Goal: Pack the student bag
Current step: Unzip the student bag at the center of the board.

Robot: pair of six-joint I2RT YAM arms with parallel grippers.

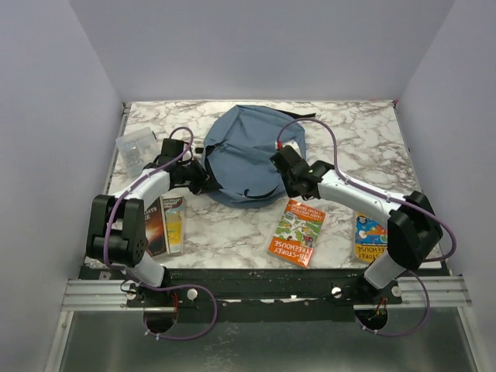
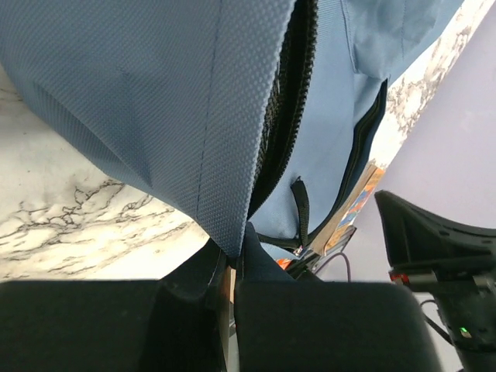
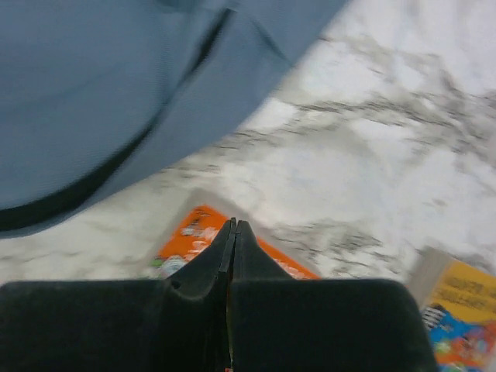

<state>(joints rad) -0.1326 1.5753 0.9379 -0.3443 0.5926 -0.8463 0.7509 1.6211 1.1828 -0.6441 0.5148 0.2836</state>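
**Fig. Opening the bag mouth: a pinch on the fabric edge**

The student bag point(image 1: 246, 155) lies flat at the rear centre of the marble table point(image 1: 225, 229). The left gripper point(image 2: 232, 260) is pinched on the bag's fabric edge beside the black zipper point(image 2: 287, 101). The right gripper point(image 3: 234, 229), closed on nothing, hovers over the orange book point(image 3: 194, 232), just beside the bag. The pinched edge is probably best raised slowly, so that the mouth gapes and the bag is not dragged.

The left tool point(image 2: 232, 267) pinches the lower edge of the student bag point(image 2: 139, 101), just beside its black zipper point(image 2: 283, 116). The marble bench point(image 2: 70, 225) shows beneath the blue fabric.
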